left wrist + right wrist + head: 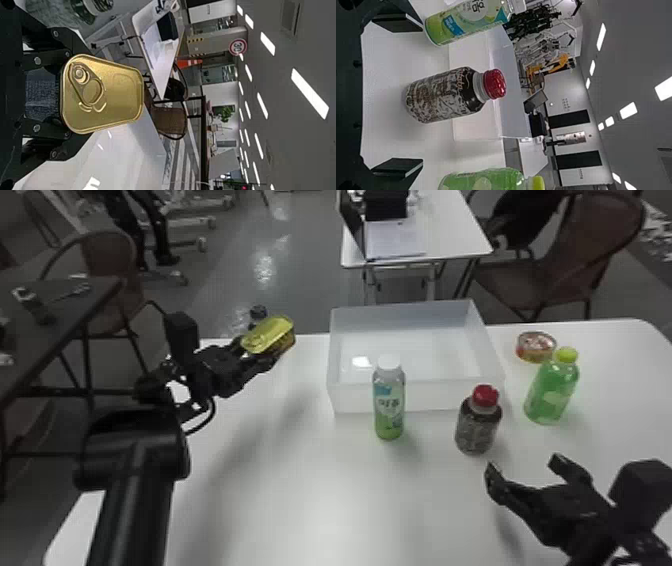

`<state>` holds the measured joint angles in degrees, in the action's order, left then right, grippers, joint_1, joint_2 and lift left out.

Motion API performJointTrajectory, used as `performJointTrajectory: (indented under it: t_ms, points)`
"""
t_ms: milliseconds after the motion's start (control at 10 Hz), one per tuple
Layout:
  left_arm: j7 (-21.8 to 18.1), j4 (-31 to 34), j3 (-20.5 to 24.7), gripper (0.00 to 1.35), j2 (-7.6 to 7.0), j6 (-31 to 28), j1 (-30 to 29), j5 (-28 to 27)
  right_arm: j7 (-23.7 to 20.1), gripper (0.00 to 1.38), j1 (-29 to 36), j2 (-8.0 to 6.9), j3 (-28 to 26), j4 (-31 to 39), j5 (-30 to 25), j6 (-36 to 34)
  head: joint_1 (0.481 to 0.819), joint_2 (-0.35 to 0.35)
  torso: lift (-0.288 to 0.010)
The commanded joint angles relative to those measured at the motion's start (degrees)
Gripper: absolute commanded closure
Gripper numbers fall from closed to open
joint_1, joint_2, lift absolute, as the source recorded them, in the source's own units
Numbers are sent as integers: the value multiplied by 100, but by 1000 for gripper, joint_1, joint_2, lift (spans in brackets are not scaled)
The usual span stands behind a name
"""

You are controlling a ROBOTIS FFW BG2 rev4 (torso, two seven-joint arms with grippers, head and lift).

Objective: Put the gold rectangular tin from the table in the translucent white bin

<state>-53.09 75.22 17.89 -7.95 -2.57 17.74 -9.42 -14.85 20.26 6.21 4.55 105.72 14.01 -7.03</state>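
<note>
Two black fingers of my left gripper [255, 351] clamp the gold rectangular tin [271, 333], held up left of the translucent white plastic bin [350, 397]. Before the bin, I see a white-capped green bottle [389, 405], then a red-capped dark bottle [477, 427]. My right gripper [525, 466] has its fingers apart.
</note>
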Motion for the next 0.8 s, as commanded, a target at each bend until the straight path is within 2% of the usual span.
performJointTrajectory:
  t_ms: [0, 200, 400, 700]
  points:
    - [54, 10, -461, 823, 13, -77, 151, 169, 0, 102, -13, 3, 2, -17, 6, 0, 695, 150, -131]
    - [150, -122, -936, 823, 48, -112, 353, 310, -9, 102, -31, 3, 2, -43, 6, 0, 695, 94, -131]
    - [264, -535, -1463, 823, 110, -86, 678, 433, -9, 102, -31, 3, 2, -70, 6, 0, 695, 59, -131]
    - [502, -1774, -1920, 822, 391, 134, 1241, 433, -62, 102, -101, 3, 2, -122, 6, 0, 695, -14, -131]
